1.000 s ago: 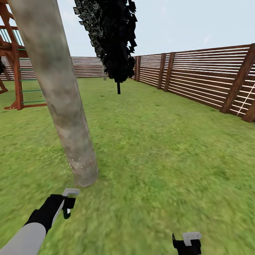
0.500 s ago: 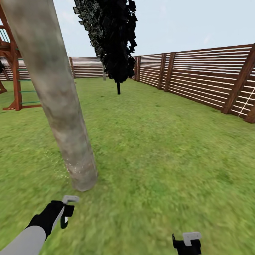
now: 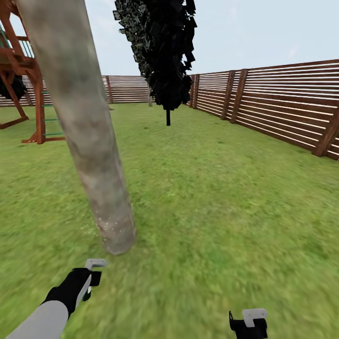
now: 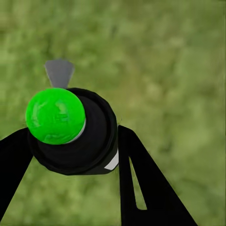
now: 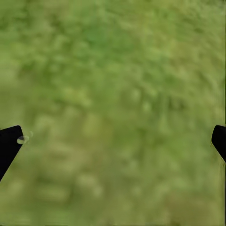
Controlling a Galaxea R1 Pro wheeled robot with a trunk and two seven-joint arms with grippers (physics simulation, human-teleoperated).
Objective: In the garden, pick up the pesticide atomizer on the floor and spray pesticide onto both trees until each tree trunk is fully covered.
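Note:
A thick pale tree trunk (image 3: 89, 141) with brown mottling leans up from the lawn at the left of the head view, with white specks near its base. My left gripper (image 3: 89, 278) hovers over the grass just in front of that base. In the left wrist view the left gripper (image 4: 70, 155) is shut on the pesticide atomizer (image 4: 75, 136), a black body with a bright green ball and a grey tip, its black fingers (image 4: 141, 188) on both sides. My right gripper (image 3: 248, 322) is low at the right, and in its wrist view the right gripper (image 5: 113, 141) is open over grass.
A near-black conifer (image 3: 162, 52) stands further back in the middle. A brown slatted fence (image 3: 282, 108) runs along the right and the back. A wooden play frame (image 3: 23, 70) is behind the trunk at the left. Lawn (image 3: 226, 197) spreads to the right.
The whole picture has shifted right, so the camera has turned. The left gripper with the atomizer sits slightly lower in the picture than a second ago. The right gripper is unchanged.

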